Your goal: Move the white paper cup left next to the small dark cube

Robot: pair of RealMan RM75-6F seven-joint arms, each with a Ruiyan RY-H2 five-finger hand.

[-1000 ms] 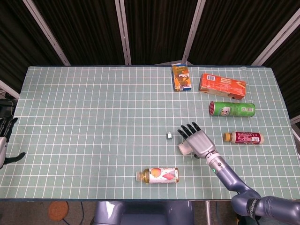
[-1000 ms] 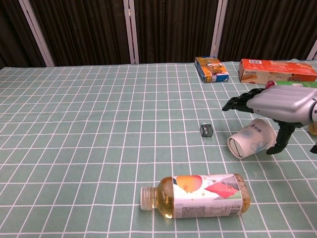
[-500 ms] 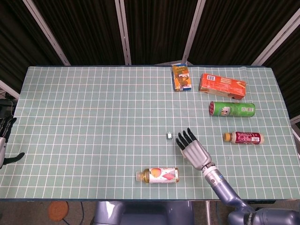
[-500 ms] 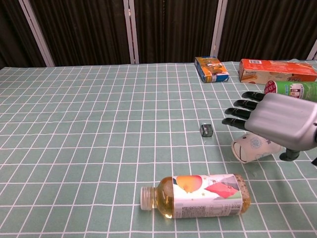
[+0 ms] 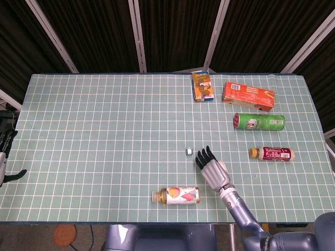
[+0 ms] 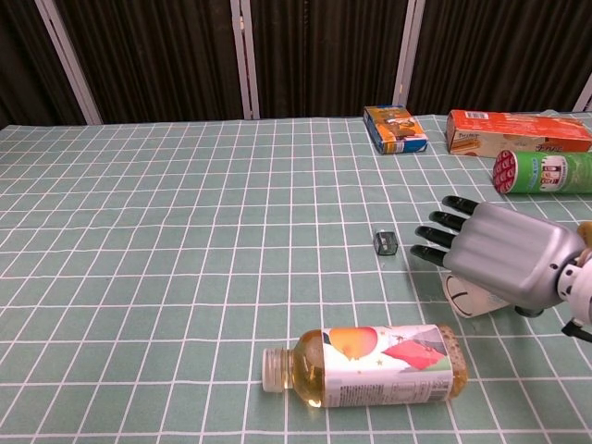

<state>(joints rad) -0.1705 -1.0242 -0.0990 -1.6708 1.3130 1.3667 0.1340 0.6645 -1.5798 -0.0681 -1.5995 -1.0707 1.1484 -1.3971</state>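
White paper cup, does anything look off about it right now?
Yes. The white paper cup lies on its side on the table, not upright, mostly hidden beneath the right hand. It sits right of the small dark cube, apart from it.

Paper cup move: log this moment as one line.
right hand: over white paper cup, grip unclear | cup: on its side, right of small dark cube, apart | left hand: idle at table edge
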